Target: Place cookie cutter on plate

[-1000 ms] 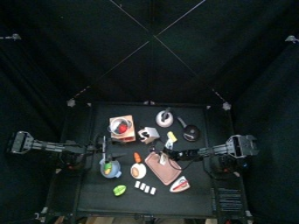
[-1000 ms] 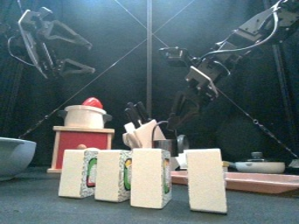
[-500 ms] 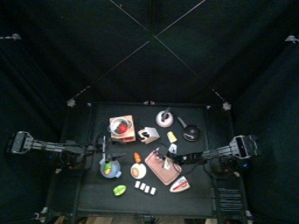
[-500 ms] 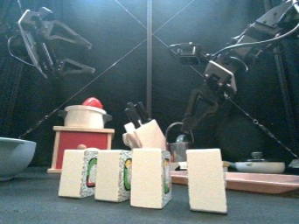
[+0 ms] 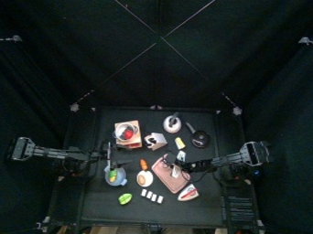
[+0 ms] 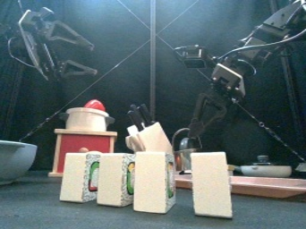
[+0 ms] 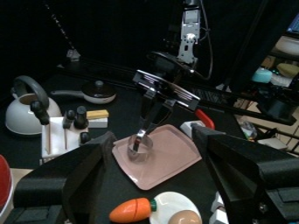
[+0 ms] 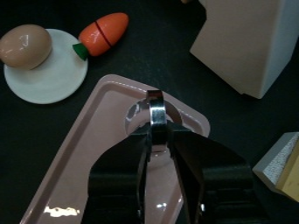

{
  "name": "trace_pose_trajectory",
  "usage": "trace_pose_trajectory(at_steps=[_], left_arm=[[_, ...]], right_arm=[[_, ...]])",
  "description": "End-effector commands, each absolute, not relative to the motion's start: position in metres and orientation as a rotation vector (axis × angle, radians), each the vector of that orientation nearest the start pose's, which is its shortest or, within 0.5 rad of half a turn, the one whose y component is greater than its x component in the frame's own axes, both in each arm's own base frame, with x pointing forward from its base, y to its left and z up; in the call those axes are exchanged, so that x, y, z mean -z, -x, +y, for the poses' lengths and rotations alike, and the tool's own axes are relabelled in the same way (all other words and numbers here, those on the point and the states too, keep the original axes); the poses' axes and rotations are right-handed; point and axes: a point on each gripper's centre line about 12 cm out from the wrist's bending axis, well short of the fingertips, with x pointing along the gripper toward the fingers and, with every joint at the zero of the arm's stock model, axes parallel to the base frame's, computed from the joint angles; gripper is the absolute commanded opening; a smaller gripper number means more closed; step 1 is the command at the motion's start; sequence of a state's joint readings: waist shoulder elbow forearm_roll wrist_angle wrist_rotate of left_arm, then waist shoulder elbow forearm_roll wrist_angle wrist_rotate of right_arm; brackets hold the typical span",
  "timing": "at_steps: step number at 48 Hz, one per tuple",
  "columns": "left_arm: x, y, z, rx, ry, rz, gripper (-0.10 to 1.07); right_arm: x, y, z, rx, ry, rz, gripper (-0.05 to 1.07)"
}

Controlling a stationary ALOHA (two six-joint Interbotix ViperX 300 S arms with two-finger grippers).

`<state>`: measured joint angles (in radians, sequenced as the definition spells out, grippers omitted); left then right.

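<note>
The cookie cutter [image 8: 156,112] is a small metal ring. My right gripper [image 8: 156,124] is shut on it and holds it over the pink plate [image 8: 100,171], at or just above its surface. The left wrist view shows the same: the right gripper [image 7: 143,129] comes down with the cutter [image 7: 140,145] onto the plate [image 7: 163,162]. In the top view the right gripper [image 5: 181,158] is at the plate's [image 5: 175,180] far end. My left gripper [image 7: 162,149] is open and empty, high at the left in the front view [image 6: 50,40].
A white dish with an egg [image 8: 24,42] and a toy carrot [image 8: 103,28] lie beside the plate. White blocks [image 6: 153,182] stand at the front edge. A red and white box [image 6: 86,134], a kettle [image 7: 26,105], a bowl [image 6: 12,156] and a small pan [image 6: 263,167] stand around.
My right gripper came down and toward the plate with the cutter during the first half second, then held nearly still. The left arm has not moved.
</note>
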<state>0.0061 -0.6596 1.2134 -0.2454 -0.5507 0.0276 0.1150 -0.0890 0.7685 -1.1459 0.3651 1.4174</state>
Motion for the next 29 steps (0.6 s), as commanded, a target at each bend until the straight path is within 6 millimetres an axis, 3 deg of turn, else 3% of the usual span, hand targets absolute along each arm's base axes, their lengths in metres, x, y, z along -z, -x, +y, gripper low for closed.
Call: trace_pose_trajectory(at_steps=[1, 13, 29], left_arm=[[-0.2451, -0.2374, 0.0162, -0.133, 0.182, -0.009, 1.02], [-0.2454, -0.2373, 0.0162, -0.133, 0.182, -0.011, 1.02], [-0.2457, -0.2377, 0.0162, -0.133, 0.182, -0.011, 1.02]], right_arm=[[-0.1667, -0.3464, 0.0014, 0.316, -0.104, 0.754, 0.65], [-0.1661, -0.3463, 0.0007, 0.319, -0.104, 0.756, 0.74], [-0.1663, -0.3458, -0.0021, 0.344, -0.093, 0.761, 0.74]])
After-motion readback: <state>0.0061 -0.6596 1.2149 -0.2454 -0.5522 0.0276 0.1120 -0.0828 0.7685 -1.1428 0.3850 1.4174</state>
